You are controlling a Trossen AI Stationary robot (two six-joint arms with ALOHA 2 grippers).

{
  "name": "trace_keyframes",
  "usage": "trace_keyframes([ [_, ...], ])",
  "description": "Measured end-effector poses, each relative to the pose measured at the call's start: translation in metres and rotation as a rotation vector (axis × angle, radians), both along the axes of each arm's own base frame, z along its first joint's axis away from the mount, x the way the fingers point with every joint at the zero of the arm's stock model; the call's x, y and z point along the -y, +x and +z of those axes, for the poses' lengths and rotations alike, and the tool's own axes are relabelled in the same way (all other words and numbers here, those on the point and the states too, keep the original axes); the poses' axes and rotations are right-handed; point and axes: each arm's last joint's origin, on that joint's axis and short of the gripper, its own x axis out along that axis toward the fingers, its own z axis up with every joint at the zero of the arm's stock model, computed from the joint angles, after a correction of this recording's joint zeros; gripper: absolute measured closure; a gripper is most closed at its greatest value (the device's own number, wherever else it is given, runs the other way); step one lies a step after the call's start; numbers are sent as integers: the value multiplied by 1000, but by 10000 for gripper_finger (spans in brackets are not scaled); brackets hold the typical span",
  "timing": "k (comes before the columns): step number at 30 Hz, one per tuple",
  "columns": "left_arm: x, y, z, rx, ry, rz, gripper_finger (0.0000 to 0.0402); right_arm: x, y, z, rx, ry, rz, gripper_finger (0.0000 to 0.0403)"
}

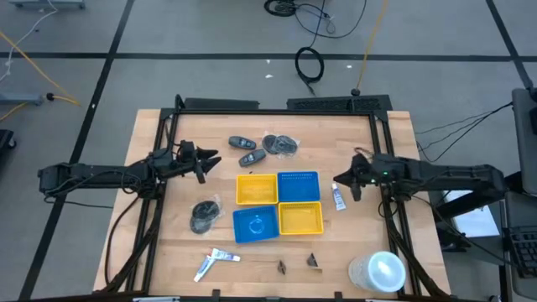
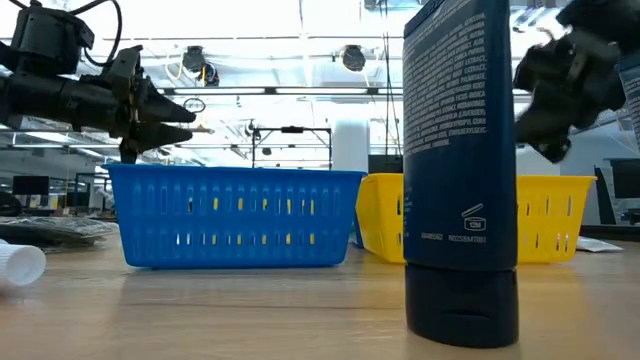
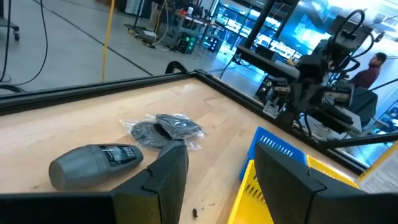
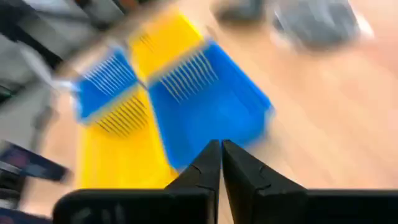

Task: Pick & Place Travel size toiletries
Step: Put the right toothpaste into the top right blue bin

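Two small white tubes with blue markings (image 1: 216,261) lie flat near the table's near edge, left of centre; the white cap of one (image 2: 20,264) shows in the low view. A third white tube (image 1: 339,199) lies just right of the trays. My right gripper (image 1: 342,181) hovers beside that tube's far end, above the table, shut on nothing (image 4: 221,163). My left gripper (image 1: 207,161) hangs open over the table's left part, left of the trays (image 3: 227,183), holding nothing.
Two yellow and two blue trays (image 1: 278,205) sit as a block mid-table. Two dark grey roll-on deodorants and a bagged dark item (image 1: 281,144) lie beyond them; another bag (image 1: 205,215) lies to the left. Dark blue tubes and a round whitish container (image 1: 377,273) stand near the near edge; one of the tubes (image 2: 460,170) stands close to the low camera.
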Motion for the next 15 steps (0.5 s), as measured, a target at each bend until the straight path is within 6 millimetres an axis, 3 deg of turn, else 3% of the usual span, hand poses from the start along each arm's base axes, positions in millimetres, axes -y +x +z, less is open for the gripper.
trace_keyframes([
  [3, 0, 0, 1, 9, 5, 3, 215, 1, 9, 13, -127, 51, -27, 370],
  [9, -1, -1, 1, 6, 6, 53, 215, 3, 30, 16, -430, 135, -89, 321],
  [15, -1, -1, 1, 4, 6, 53, 215, 6, 51, 1, -560, 144, -105, 264],
])
